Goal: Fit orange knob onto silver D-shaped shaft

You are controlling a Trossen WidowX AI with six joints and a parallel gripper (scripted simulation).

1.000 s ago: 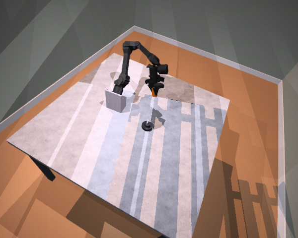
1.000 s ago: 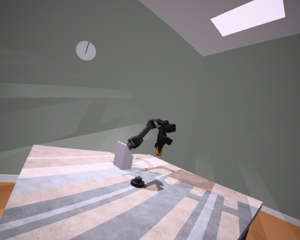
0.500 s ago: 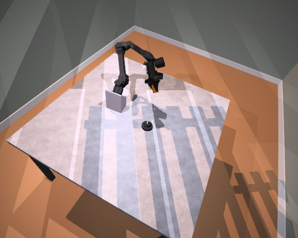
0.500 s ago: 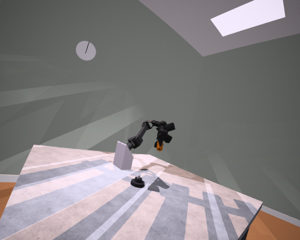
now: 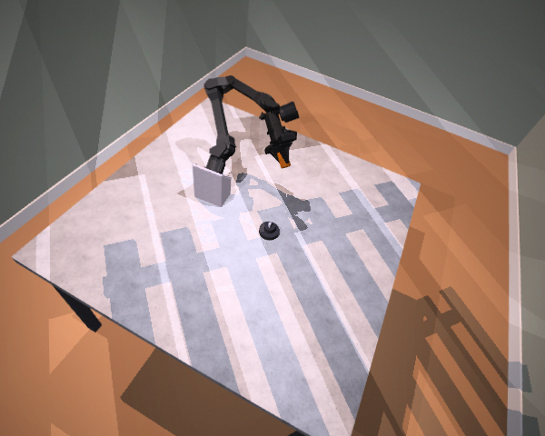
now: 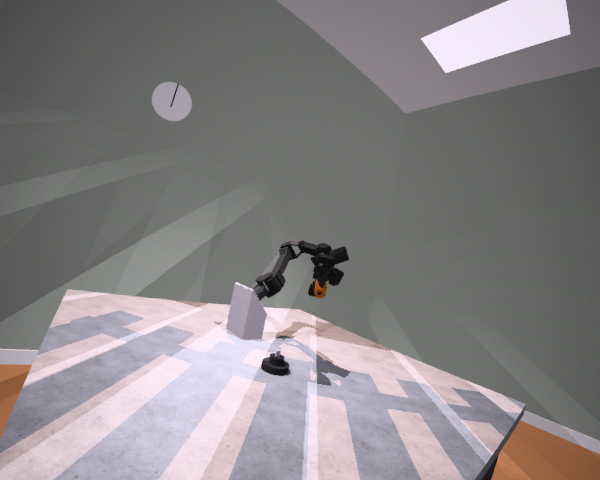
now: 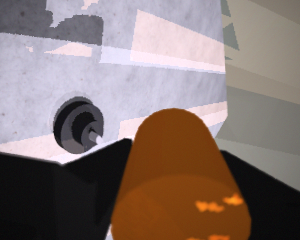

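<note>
Pincer (image 5: pixel 282 156) (image 6: pixel 318 285) (image 7: pixel 173 153) grips the orange knob (image 5: pixel 283 160) (image 6: pixel 319 289) (image 7: pixel 176 165) above the table, far and slightly right of the pedestal (image 5: pixel 269 232) (image 6: pixel 275 366) (image 7: pixel 65 131). Raised clearance and tilt probably serve to inspect the underside before alignment. Exterior view shows a dark spot on the knob, likely the hole; top and wrist views do not. Wrist view enlarges the silver shaft (image 5: pixel 269 224) (image 6: pixel 277 353) (image 7: pixel 95 137); its flat's direction cannot be confirmed.

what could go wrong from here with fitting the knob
The orange knob hangs tilted in the gripper, so it might jam if lowered at that slant. It is also off to one side of the silver shaft, so a straight descent could miss. The wrist view hides the hole's flat side, so the flats may be misaligned.
</note>
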